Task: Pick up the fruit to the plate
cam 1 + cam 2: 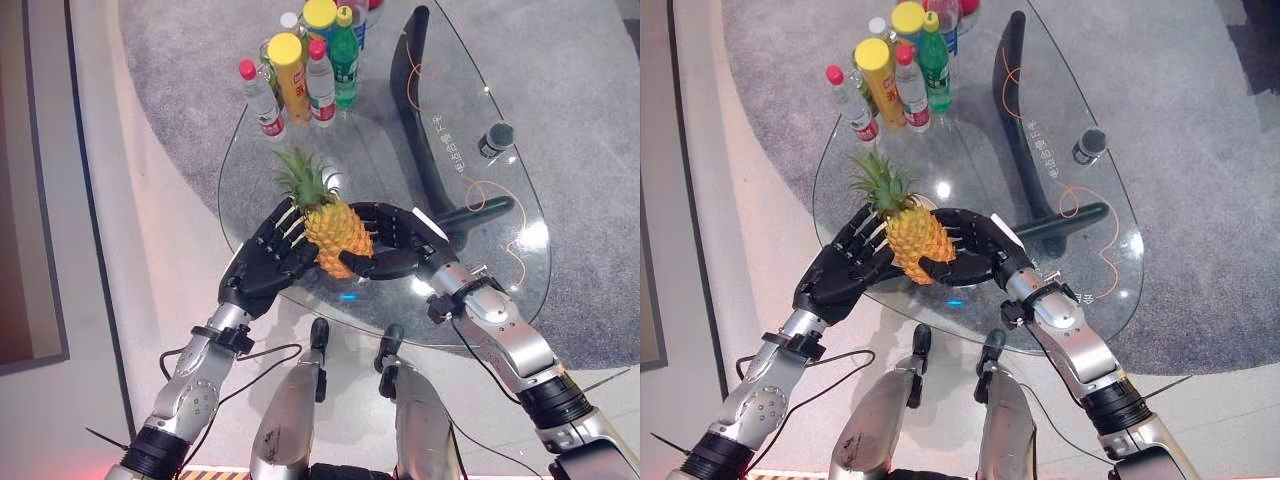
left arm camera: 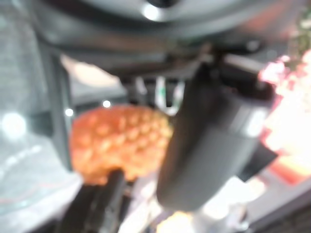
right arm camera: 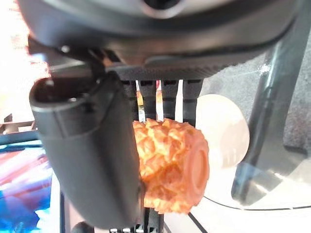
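Note:
A yellow pineapple [image 1: 335,228] with a green crown is held between my two hands high above the near part of the glass table [image 1: 400,160]. My left hand [image 1: 268,262] presses its straight fingers against the fruit's left side. On the other side, my right hand [image 1: 405,245] cups the fruit from below and the right, its thumb curled over the front. In the right wrist view the pineapple [image 3: 170,165] lies across the fingers, with a pale round plate [image 3: 223,131] on the glass just beyond it. The left wrist view shows the pineapple [image 2: 119,141] past the thumb.
A cluster of several bottles [image 1: 300,70] stands at the table's far edge. A small dark cylinder [image 1: 495,138] sits at the right, with a thin orange cord [image 1: 490,190] trailing over the glass. The table's black leg [image 1: 420,110] shows through the top.

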